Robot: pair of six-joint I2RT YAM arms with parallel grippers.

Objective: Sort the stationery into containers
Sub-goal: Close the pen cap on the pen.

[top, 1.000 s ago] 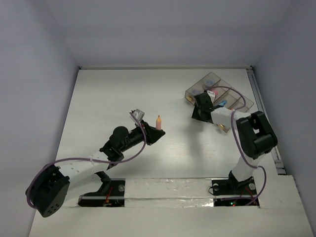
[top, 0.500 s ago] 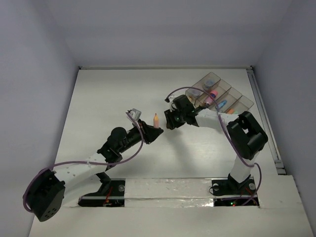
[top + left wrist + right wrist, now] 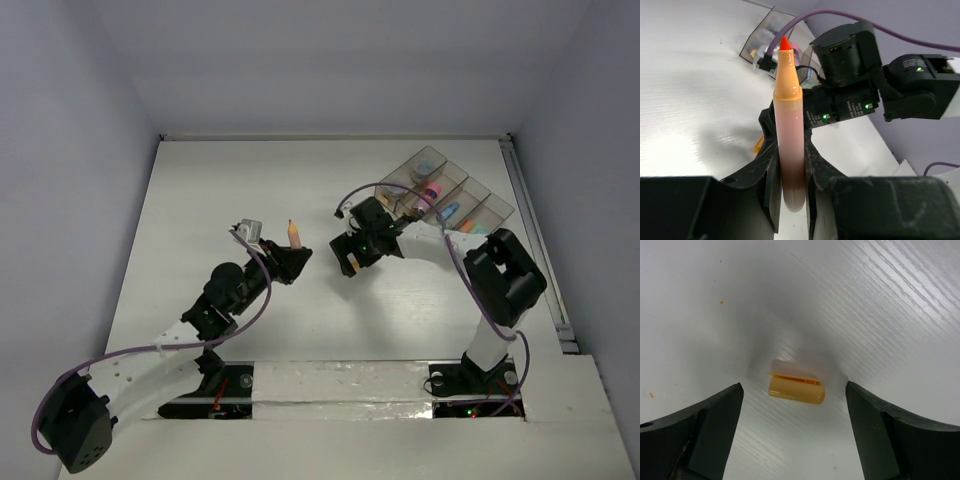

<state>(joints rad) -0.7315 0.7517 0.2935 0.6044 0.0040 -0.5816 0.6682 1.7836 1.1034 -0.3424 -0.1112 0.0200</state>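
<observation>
Swung off the tray [image 3: 428, 158], right end effector [image 3: 348, 260] gapes above the cap [image 3: 796, 391]; left end effector [image 3: 790, 170] clamps the marker [image 3: 788, 110]; we pinch next.

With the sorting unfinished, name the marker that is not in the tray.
The orange marker with the red tip, clamped in the left hand. The pink marker and blue marker lie in compartments of the tray.
</observation>
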